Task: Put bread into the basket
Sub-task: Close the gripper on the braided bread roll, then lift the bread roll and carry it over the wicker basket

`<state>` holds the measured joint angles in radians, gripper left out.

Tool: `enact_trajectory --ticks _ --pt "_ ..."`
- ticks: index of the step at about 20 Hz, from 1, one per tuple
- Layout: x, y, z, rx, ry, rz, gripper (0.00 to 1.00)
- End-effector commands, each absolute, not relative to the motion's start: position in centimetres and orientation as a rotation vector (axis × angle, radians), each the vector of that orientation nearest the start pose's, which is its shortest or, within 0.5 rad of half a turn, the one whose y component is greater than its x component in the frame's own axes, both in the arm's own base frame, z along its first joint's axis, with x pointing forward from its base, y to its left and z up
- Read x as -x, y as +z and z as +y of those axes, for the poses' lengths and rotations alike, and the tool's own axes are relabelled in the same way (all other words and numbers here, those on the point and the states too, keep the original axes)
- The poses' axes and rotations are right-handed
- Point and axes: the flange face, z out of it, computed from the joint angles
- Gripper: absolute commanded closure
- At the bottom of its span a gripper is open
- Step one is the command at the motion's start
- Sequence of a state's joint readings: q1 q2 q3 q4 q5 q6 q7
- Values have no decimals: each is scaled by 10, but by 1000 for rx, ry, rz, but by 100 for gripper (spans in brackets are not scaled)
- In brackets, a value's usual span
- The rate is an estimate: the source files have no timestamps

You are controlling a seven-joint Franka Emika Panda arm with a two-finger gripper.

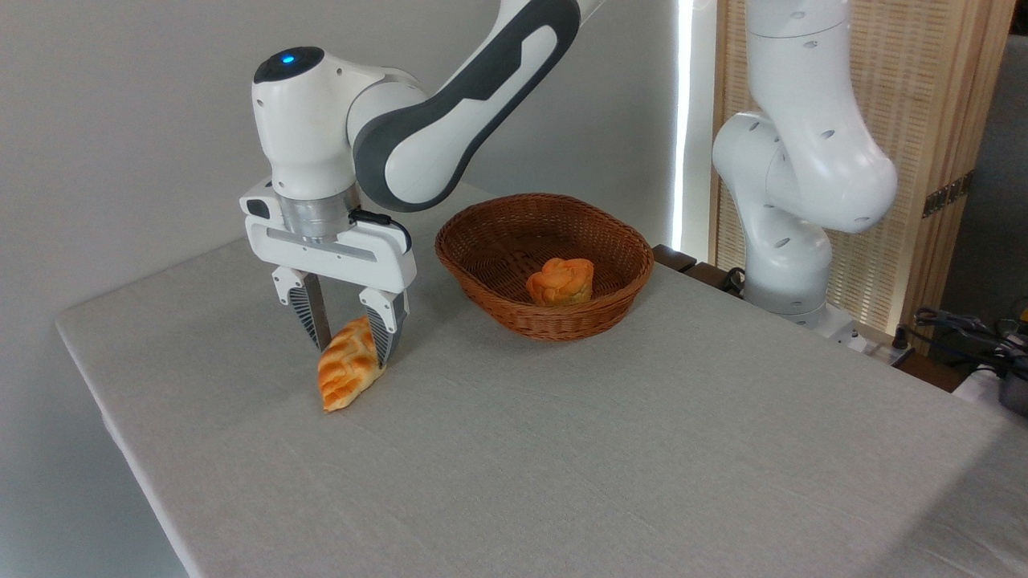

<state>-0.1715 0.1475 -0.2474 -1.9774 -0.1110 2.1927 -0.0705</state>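
Sitting on the grey cloth-covered bench [562, 449], out in the open, is the oval reddish-brown woven wicker basket [490, 241], so I'll use that as the landmark for everything. Inside it, toward the front right of the bowl, there's a small squat orange bun with a knotted top [560, 281], resting on the weave.

Off to the left of the basket and a bit closer to the camera is the elongated braided loaf with the golden-orange crust and paler plait lines [347, 365]. It's outside the basket, clearly apart from the rim. Its lower pointed end is down by the cloth and the rest runs back and to the right, and it's lying flat.

The white two-finger gripper [351, 341] on the white and dark grey robot arm [450, 104] comes straight down over the upper part of that loaf. The ribbed fingers [384, 321] are one on each side of the loaf and they're wide open, so I'd say it's not grasping the bread yet. The lower tip is touching the bench.

Right of the basket, past the bench edge, stands the arm's white base column [791, 241] in front of a slatted wooden screen [932, 120].
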Motion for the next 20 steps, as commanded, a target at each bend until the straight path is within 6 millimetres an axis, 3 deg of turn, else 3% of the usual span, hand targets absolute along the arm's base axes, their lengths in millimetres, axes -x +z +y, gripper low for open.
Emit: enact_trajectory --ticks 1,12,20 --pt "-541 402 -242 3256 -96 468 59" --pt "-542 416 -234 3233 -84 560 61" --pt "-552 465 -210 3184 64 737 61"
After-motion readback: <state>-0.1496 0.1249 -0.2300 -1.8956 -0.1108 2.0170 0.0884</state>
